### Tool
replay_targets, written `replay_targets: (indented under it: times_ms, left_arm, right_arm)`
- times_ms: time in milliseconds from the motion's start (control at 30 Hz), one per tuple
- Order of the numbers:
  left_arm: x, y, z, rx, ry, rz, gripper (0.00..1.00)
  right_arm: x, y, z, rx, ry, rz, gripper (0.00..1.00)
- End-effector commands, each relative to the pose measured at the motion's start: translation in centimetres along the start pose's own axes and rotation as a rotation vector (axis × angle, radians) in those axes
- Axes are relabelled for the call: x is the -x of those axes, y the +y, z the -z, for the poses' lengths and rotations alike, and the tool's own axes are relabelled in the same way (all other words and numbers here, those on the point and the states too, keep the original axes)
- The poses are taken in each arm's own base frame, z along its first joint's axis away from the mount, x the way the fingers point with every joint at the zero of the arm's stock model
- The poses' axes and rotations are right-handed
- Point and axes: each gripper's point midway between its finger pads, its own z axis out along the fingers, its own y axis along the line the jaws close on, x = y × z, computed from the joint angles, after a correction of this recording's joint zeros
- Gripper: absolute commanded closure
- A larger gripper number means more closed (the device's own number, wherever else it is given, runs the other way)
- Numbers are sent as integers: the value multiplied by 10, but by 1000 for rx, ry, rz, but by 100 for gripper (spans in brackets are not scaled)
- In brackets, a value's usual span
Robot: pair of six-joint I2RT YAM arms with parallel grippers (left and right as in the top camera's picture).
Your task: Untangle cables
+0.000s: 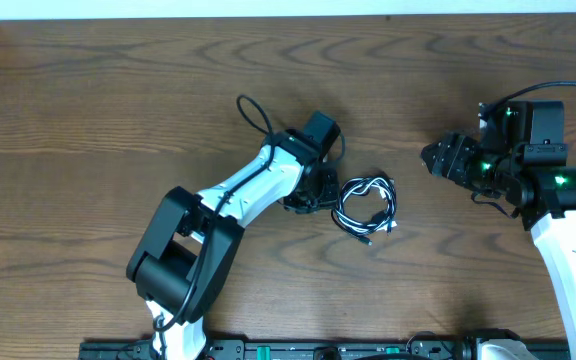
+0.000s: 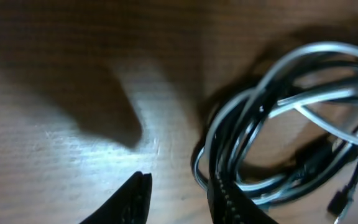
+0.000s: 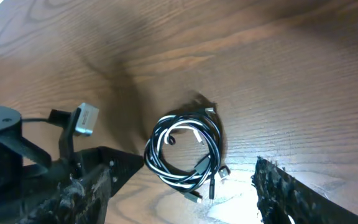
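Cables (image 1: 365, 205), one black and one white cord coiled together, lay on the counter (image 1: 118, 100) just beside the left gripper (image 1: 311, 196); its fingers (image 2: 235, 202) stood partly spread, pinching nothing, one at the coil's edge; right gripper (image 1: 431, 157) was spread wide, empty, apart from the coil.

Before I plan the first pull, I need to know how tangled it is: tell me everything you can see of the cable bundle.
The cable bundle is thin black and white cords wound together into one loose, roughly round coil, lying flat on the wooden table. Small plug ends poke out at its near edge. The left gripper sits at its left edge; contact is unclear.
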Motion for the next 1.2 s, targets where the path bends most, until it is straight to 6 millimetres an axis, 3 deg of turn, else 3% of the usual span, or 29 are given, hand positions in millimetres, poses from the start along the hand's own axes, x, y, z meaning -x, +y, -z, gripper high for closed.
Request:
replay_targets:
  times_ms: [0,400,600,733,967,1167]
  left_arm:
    - [-1,5,-12,6,-3,87,66]
    - [0,-5,-14,-23,-22,62,67]
    - [-3,-33,-17,-103,-34,-63,69]
    - [-1,-39,-17,-119,-50,-102,69]
    - [-1,-31,-20,-81,-61,-109,69]
    - [-3,-7,-30,-1,-79,-23,81]
  right_arm:
    - [4,1,4,2,-13,12,30]
    - [3,1,4,-1,-8,18,30]
    - [3,0,4,-4,-9,17,30]
    - [3,0,4,-4,-8,17,30]
    - [3,0,4,-4,-8,17,30]
    - [2,1,4,-3,-7,18,30]
